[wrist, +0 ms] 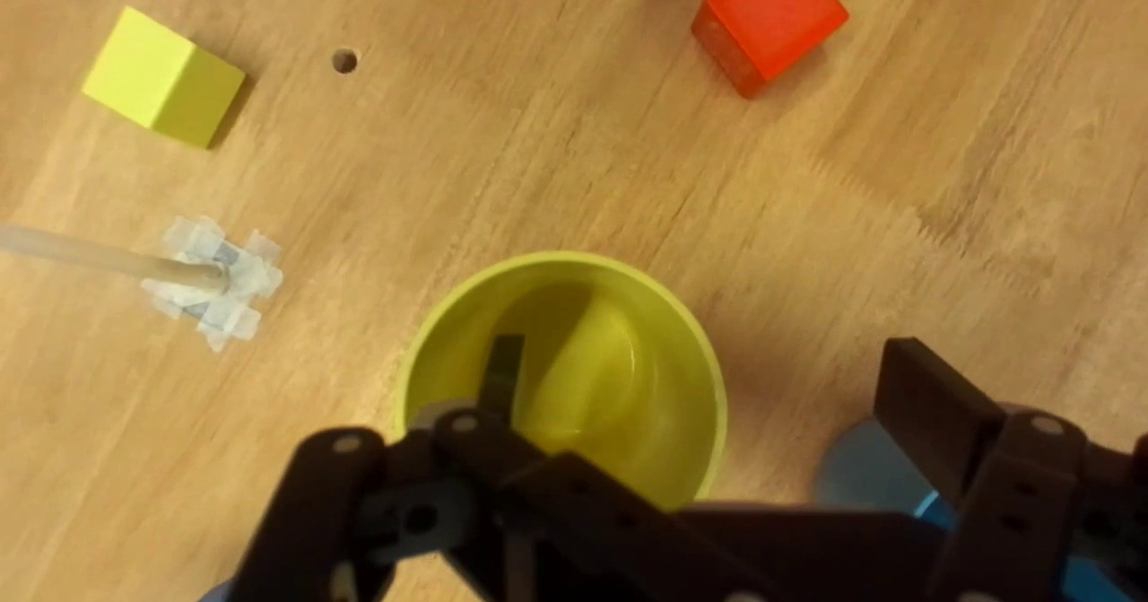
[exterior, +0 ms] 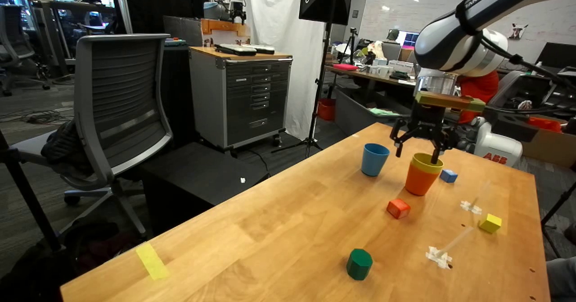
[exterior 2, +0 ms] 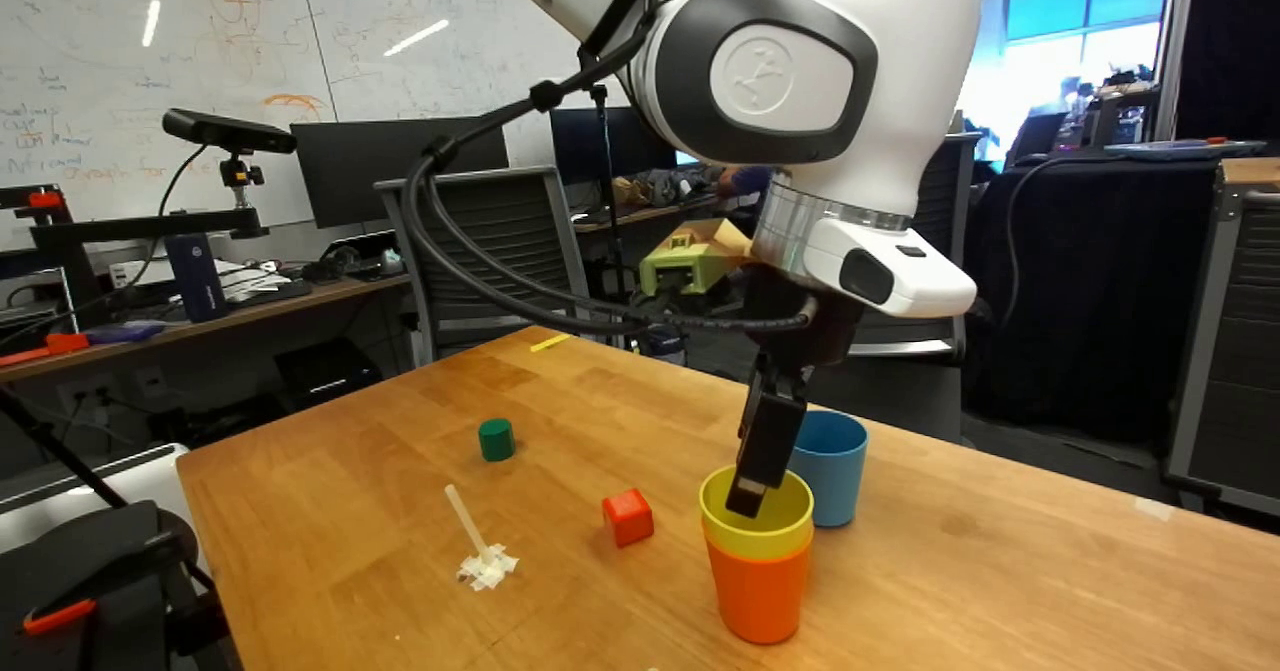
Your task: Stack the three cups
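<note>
My gripper point(exterior: 416, 157), spread wide, holds nothing, one finger point(exterior 2: 770, 441) in the yellow cup point(exterior: 422, 164), nested in orange point(exterior: 420, 182) presumably for stacking, with blue point(exterior: 374, 162) at nine-to-ten o'clock in an exterior view.

I look in on a grey chair point(exterior: 123, 77) near a drawer cabinet point(exterior: 256, 99), dark floor point(exterior: 27, 106), a white curtain point(exterior: 281, 36); a scribbled whiteboard point(exterior 2: 150, 151) rises behind a desk point(exterior 2: 285, 303); a window point(exterior 2: 1090, 26) glares.
</note>
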